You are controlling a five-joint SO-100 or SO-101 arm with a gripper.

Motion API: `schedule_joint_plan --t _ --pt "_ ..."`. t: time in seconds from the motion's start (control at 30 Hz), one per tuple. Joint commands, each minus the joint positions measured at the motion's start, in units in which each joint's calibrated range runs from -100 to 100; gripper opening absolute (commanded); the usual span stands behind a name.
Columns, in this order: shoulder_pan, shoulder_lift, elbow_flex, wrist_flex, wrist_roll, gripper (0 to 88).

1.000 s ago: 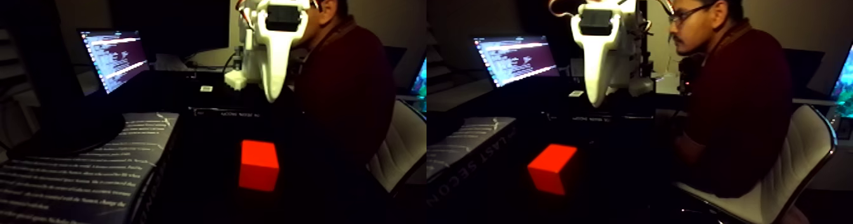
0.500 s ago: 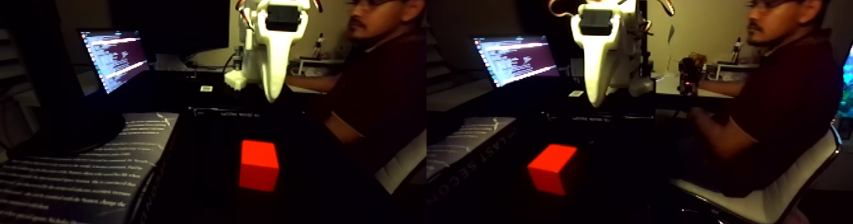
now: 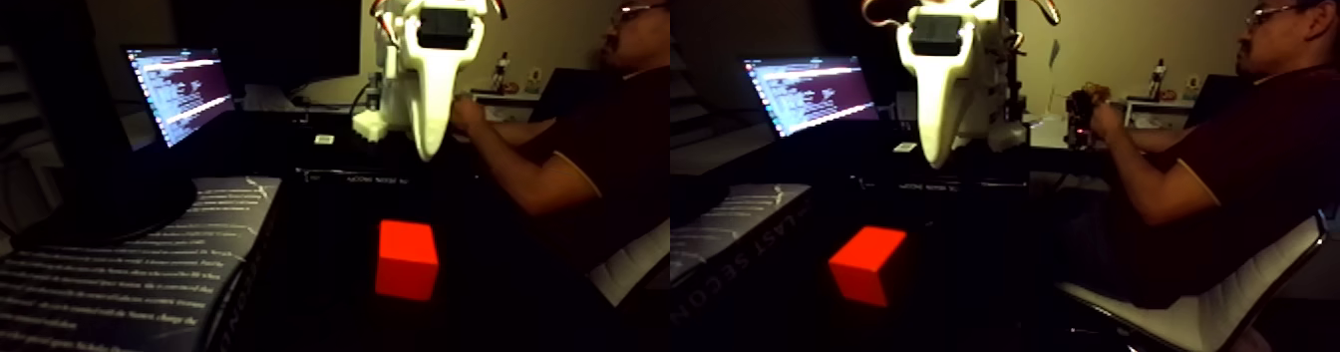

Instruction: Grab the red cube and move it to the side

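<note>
End effector point(image 3: 429, 147) hangs above the dark table, white tip down; spread or pressed together, cannot tell. Red cube point(image 3: 407, 260) sits at its 6 o'clock, well apart, untouched.

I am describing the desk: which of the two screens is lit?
The small tilted laptop screen, which shows bright lines of text. The large black monitor behind it is dark.

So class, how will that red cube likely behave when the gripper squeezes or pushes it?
The red cube has flat faces and sharp edges, so it should probably slide rather than roll. It sits squat on one face, so tipping seems unlikely. Its plain, smooth-looking sides might slip if the gripper closes off-centre. Weight cannot be judged.
</note>
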Motion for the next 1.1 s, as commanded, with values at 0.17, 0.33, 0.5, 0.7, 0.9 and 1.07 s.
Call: schedule_joint_plan --t 0.17,0.33,0.5,0.7,0.9,1.07 --pt "0.15 0.0 0.09 0.36 0.12 2.0" --pt "0.15 0.0 0.09 0.36 0.12 2.0" --pt "0.15 0.0 0.09 0.36 0.12 2.0" --pt "-0.18 0.0 0.09 0.36 0.12 2.0" --pt "-0.18 0.0 0.09 0.27 0.12 2.5" --pt "-0.18 0.0 0.18 0.27 0.12 2.5"
